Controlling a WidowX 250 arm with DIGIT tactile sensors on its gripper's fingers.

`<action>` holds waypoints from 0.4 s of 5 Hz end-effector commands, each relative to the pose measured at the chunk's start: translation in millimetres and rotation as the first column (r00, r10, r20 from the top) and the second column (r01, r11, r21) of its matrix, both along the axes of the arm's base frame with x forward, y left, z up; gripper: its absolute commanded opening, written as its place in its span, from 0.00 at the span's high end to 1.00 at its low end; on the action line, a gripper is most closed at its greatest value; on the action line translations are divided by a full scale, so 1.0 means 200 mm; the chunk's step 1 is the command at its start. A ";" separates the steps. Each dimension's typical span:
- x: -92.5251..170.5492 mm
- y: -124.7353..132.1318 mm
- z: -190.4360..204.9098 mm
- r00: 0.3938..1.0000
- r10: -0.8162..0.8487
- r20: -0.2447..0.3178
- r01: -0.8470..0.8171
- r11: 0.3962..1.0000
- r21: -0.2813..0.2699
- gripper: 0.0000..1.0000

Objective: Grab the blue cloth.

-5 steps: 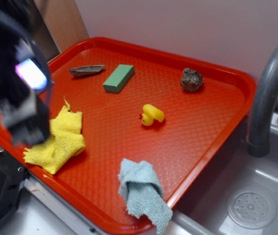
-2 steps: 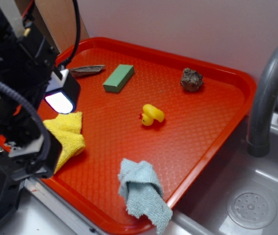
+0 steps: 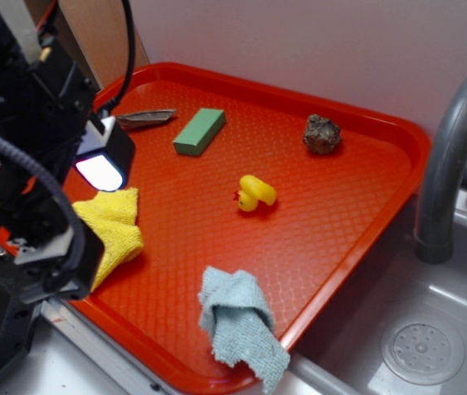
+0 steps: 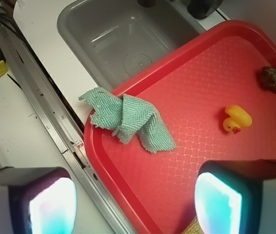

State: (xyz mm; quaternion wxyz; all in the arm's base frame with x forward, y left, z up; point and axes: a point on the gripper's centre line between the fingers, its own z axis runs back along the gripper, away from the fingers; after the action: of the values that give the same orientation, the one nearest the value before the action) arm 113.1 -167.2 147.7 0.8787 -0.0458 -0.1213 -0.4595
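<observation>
At five o'clock on the red plastic tray (image 3: 365, 123), the crumpled pale blue terry cloth (image 3: 240, 323) overhangs the rim; the gripper (image 4: 133, 200), jaws wide and empty, hovers nearby, likely lining up.

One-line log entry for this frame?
phase: approach | gripper: open, above yellow rag | blue cloth: untouched, draped over red tray rim

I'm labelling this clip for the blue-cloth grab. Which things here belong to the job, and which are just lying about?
Job:
blue cloth, draped over the tray's near rim
gripper, open

Lying about:
yellow rag
duck
green block
brown lump
grey sliver
</observation>
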 end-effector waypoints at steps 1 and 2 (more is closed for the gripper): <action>0.02 -0.23 -0.31 0.993 -0.119 0.024 0.118 0.991 0.059 0.00; 0.08 -0.24 -0.48 0.993 -0.113 -0.020 0.114 0.987 0.115 0.00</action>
State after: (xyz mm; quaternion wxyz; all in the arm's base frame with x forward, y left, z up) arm 136.0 -215.7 39.8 0.8534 0.0043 -0.0653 -0.5172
